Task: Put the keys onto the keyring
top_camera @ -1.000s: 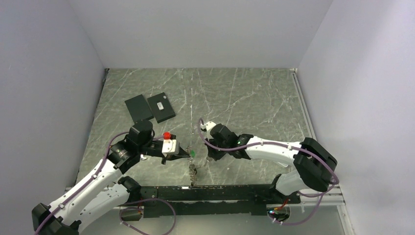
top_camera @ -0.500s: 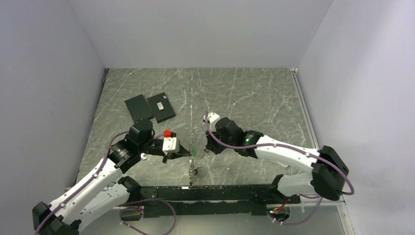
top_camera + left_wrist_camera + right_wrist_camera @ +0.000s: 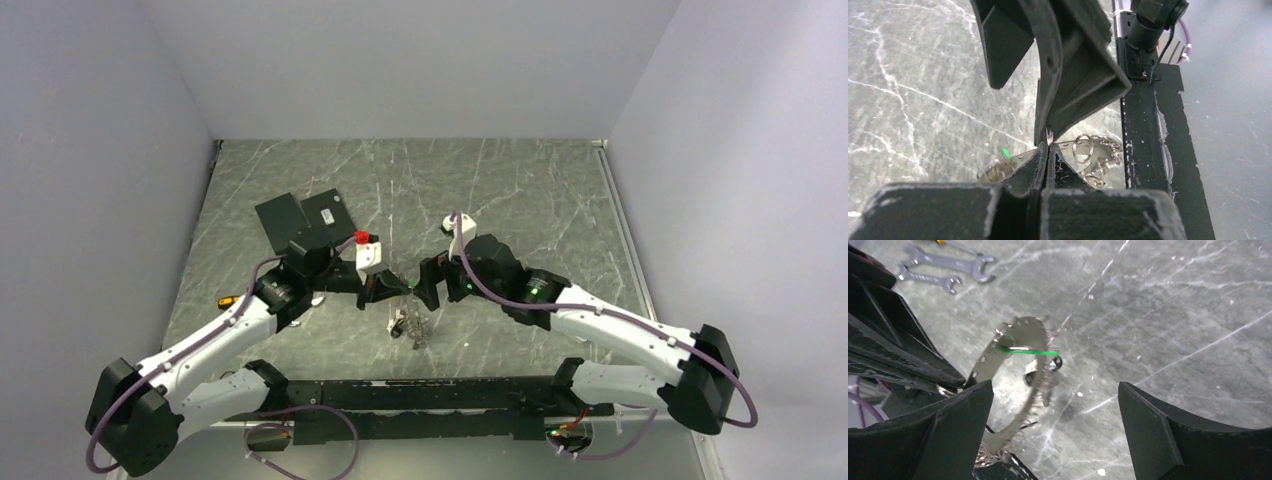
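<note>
We see the left gripper (image 3: 1048, 150) closed tight, its fingertips pinching the thin metal keyring (image 3: 1023, 332), which sits on a long grey perforated cord with a small green tag (image 3: 1030, 352). This happens above the grey marbled table (image 3: 520, 200), just beyond the middle of the long black rail (image 3: 430, 392) at the table's near edge.

The right gripper (image 3: 1055, 390) faces it from the rail's right side. Its jaws stand wide apart and hold nothing, and the cord's loop hangs in front of the gap between them. From the pinch the cord trails down toward the rail.

The tiny silver keys (image 3: 398, 326) with black heads seem to lie on the table beside the cord, though we find them too small to tell apart.

Two flat black rectangular plates (image 3: 282, 220) lie well beyond the rail's left half. Two silver open-ended wrenches (image 3: 943, 270) lie nearer that same end.
</note>
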Motion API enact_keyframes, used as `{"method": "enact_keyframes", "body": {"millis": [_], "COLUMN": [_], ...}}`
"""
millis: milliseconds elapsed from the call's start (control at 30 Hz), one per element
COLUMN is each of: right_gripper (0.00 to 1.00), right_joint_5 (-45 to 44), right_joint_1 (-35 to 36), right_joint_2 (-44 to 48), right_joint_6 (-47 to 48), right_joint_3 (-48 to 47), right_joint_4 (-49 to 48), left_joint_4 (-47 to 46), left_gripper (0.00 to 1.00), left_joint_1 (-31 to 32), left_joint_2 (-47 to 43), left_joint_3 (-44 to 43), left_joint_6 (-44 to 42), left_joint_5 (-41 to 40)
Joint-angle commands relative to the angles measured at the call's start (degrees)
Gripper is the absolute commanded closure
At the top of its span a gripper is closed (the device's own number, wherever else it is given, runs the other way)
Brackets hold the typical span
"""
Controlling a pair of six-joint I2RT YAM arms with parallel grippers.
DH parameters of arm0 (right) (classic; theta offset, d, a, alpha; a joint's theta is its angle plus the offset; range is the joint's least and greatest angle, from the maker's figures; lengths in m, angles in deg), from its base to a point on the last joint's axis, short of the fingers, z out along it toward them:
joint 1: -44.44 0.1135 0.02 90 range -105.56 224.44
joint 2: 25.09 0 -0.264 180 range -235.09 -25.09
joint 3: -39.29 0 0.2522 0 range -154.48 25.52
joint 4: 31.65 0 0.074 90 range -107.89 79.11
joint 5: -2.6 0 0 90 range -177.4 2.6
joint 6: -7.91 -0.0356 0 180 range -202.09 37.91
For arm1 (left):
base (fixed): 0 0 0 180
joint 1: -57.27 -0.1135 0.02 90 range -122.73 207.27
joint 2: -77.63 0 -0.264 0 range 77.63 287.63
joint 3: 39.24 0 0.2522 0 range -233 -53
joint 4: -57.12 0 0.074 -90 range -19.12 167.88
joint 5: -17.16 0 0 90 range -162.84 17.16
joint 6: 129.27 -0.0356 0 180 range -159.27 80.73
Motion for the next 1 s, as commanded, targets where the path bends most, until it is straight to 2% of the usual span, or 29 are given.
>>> {"method": "enact_keyframes", "body": {"millis": [0, 167, 300, 400, 533, 633, 800, 867, 967], "right_gripper": [0.00, 0.03, 0.10, 0.17, 0.22, 0.28, 0.34, 0.35, 0.36], "right_joint_5": [-5.5, -4.7, -2.6, 2.5, 11.4, 12.8, 7.1, 6.0, 5.2], "right_joint_1": [0.2, 0.0, 0.0, 0.0, 0.3, 1.2, 5.0, 6.4, 8.6], "right_joint_2": [1.9, -2.0, -4.0, -6.8, -10.4, -13.9, -20.8, -21.2, -21.9], "right_joint_6": [-2.0, 0.2, 2.1, 5.1, 7.8, 7.2, -1.3, -5.1, -6.1], "right_joint_3": [-0.1, -0.6, -0.1, -1.2, -2.0, -3.1, -7.9, -7.6, -7.3], "right_joint_4": [-1.3, 1.0, -1.2, -1.5, -2.2, -2.1, 1.2, -0.2, -2.4], "left_joint_4": [6.1, 24.0, 31.8, 35.1, 36.4, 33.7, 29.3, 29.1, 29.0], "left_gripper": [1.00, 1.00, 1.00, 1.00, 1.00, 1.00, 1.00, 1.00, 1.00], "left_joint_1": [0.3, 0.2, 0.2, 0.2, 0.2, 0.2, 0.2, 0.2, 0.1], "left_joint_2": [-5.5, -12.9, -19.5, -24.8, -30.8, -32.7, -32.8, -32.9, -33.4], "left_joint_3": [-4.2, -8.6, -9.8, -9.4, -8.4, -5.1, -0.2, 0.5, 1.3], "left_joint_6": [-5.4, -16.0, -18.5, -18.7, -17.7, -15.3, -12.0, -12.1, -12.8], "left_joint_5": [-3.8, -7.3, -13.7, -19.9, -26.2, -30.9, -33.6, -33.9, -33.9]}}
